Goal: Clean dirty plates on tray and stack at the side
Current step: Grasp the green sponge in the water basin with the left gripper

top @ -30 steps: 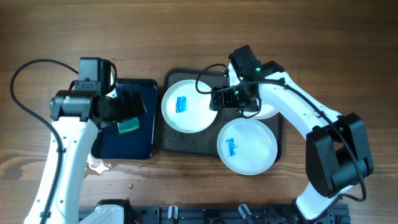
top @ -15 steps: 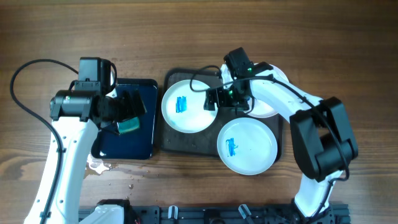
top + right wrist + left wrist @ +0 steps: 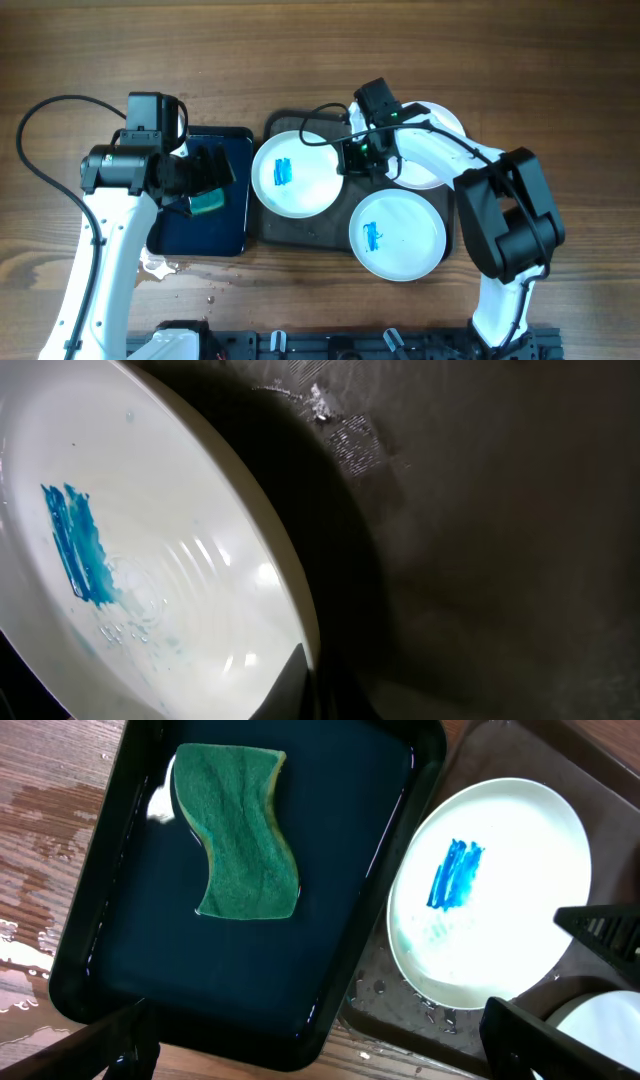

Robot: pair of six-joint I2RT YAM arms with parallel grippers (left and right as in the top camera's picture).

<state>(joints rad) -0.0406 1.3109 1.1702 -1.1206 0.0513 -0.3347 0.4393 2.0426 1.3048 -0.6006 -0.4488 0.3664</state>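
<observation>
Overhead shows nothing stacked yet. The right end effector point(image 3: 347, 160) pinches the rim of a round white plate point(image 3: 305, 188); its blue smear is not wiped.

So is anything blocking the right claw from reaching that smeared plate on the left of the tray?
Nothing visible does. The right gripper sits at the right rim of the smeared plate on the tray, with no object between them.

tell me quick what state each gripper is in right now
left gripper: jaws open, holding nothing, above the sponge.
right gripper: closed on the rim of the left plate.
</observation>
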